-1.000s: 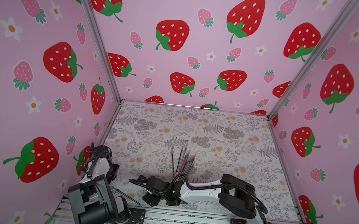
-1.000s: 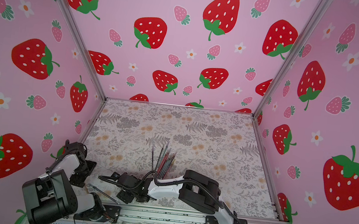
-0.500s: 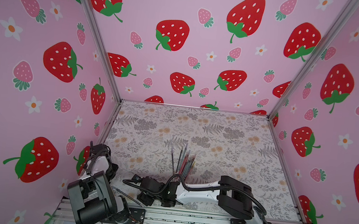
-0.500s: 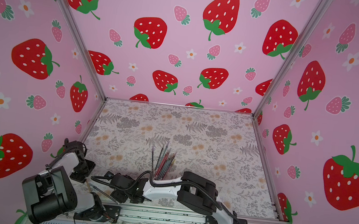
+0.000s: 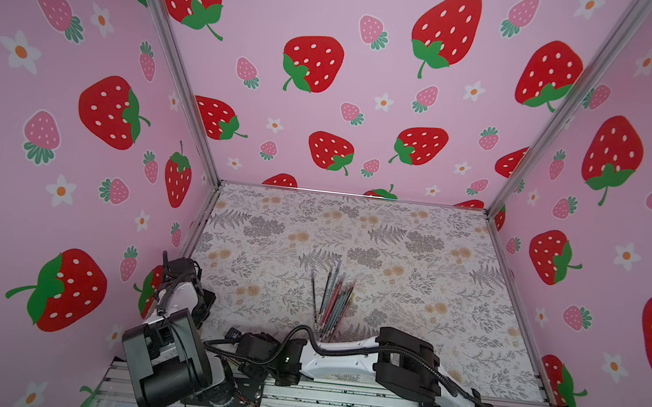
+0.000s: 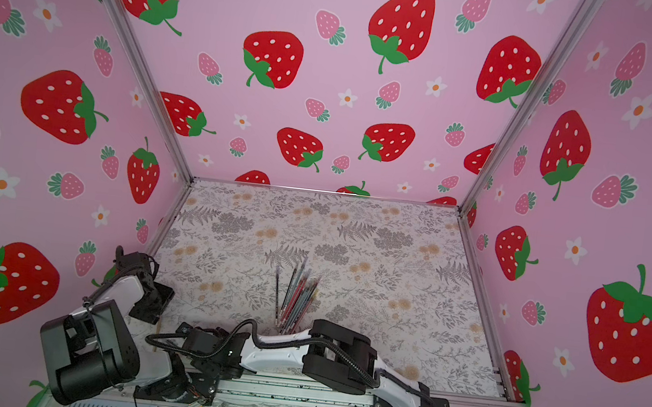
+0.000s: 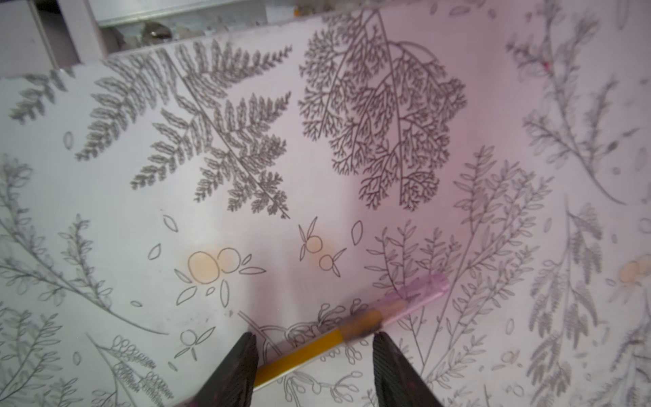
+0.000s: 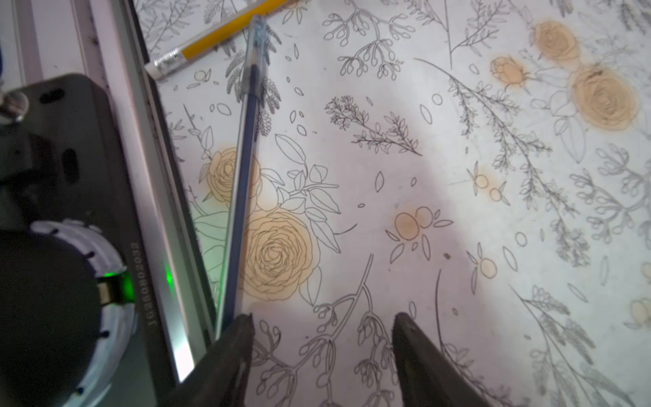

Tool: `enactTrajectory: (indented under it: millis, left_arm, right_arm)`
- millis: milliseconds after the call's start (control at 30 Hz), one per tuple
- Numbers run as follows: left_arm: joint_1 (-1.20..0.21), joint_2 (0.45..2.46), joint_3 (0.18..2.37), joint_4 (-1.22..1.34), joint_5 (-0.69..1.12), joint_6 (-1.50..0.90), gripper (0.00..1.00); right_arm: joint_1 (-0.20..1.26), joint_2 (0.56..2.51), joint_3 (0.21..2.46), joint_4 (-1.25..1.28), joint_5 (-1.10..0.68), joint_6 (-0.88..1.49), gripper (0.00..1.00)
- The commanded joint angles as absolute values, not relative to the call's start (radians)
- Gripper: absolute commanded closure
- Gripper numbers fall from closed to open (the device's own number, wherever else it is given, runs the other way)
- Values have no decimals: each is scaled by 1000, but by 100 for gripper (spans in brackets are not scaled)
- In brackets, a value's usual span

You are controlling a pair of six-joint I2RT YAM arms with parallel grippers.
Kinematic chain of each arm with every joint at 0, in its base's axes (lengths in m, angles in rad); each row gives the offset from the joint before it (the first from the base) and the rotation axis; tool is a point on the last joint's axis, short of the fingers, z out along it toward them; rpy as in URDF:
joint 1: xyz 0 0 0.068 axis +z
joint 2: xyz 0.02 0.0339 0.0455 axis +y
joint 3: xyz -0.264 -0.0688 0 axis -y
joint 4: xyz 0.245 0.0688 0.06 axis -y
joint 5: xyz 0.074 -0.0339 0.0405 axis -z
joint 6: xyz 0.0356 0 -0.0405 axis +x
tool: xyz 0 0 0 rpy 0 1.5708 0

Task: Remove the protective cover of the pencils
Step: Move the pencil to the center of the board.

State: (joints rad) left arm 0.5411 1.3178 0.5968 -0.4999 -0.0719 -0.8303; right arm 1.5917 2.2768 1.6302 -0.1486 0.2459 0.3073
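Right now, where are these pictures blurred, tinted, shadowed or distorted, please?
Left wrist view: the yellow pencil is blurred where its translucent cap begins; a pink tint lies over the mat. Right wrist view: green glare on the rail and a shadow across the mat. In both top views: even light, the frame posts lean outward, the pencils too small for detail.

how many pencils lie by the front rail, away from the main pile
2: a yellow pencil between the open jaws of the left gripper, and a dark blue pencil beside the rail. Others may be hidden under the arms.
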Motion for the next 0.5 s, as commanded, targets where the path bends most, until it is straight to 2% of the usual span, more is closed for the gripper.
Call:
enactTrajectory:
  millis: [0, 133, 267, 467]
  left_arm:
    - [510, 1377, 549, -465, 74, -836, 46]
    - [488, 1390, 554, -462, 77, -837, 46]
    - [486, 1403, 555, -456, 83, -836, 46]
    - [463, 1403, 557, -453, 91, -843, 47]
  right_arm:
    - [1588, 2304, 1636, -256, 360, 352, 45]
    - [1565, 2273, 1577, -235, 360, 392, 47]
    - [1563, 2180, 1469, -107, 319, 357, 37]
    - [1568, 2120, 1423, -1, 201, 318, 33]
